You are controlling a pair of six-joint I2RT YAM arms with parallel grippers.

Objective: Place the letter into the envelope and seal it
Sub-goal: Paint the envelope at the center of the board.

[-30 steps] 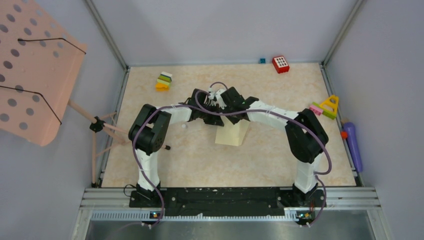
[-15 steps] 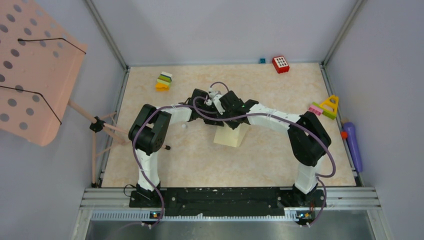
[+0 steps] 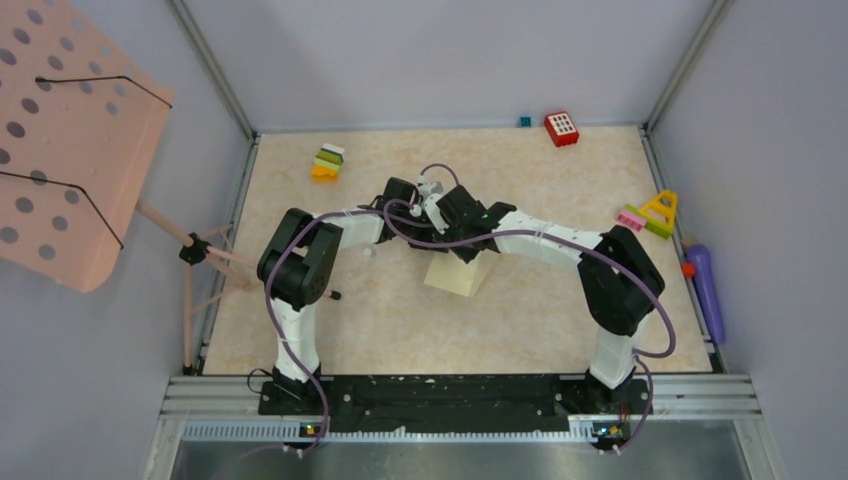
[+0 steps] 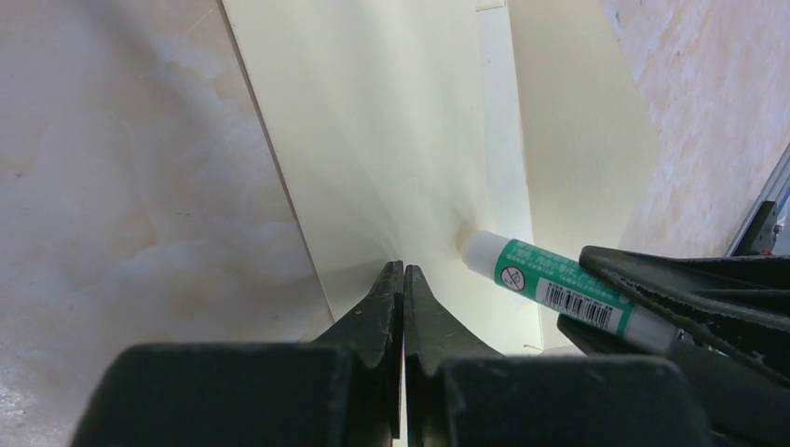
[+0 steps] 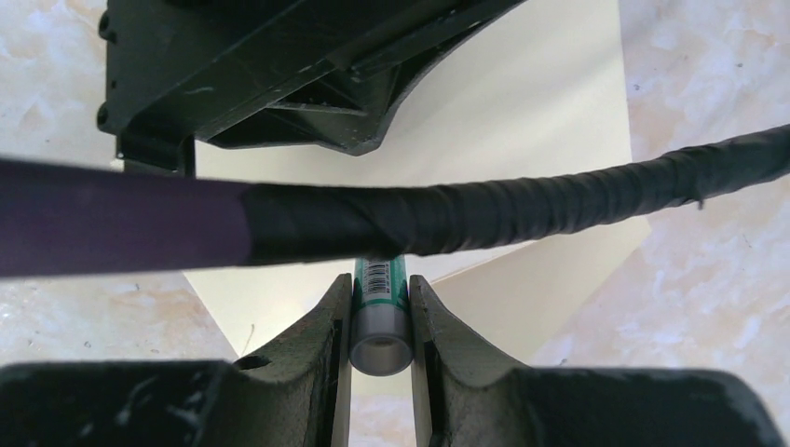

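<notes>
The pale yellow envelope (image 3: 462,274) lies mid-table under both wrists, its flap spread open (image 4: 391,140). My left gripper (image 4: 403,270) is shut, its tips resting on the paper with nothing seen between them. My right gripper (image 5: 381,300) is shut on a green and white glue stick (image 5: 380,340). The stick's white tip touches the envelope just right of the left fingertips (image 4: 484,251). In the right wrist view the envelope (image 5: 531,112) lies beneath the left arm's black wrist. The letter is not in view.
A purple cable (image 5: 419,219) crosses the right wrist view. Toy blocks sit at the back left (image 3: 327,163), a red block (image 3: 561,128) at the back right, a yellow and pink toy (image 3: 652,213) and a purple object (image 3: 704,285) on the right. A pink perforated stand (image 3: 70,140) leans at left.
The right wrist with the glue stick has shifted a little toward the front over the envelope. The left gripper stays shut in place.
</notes>
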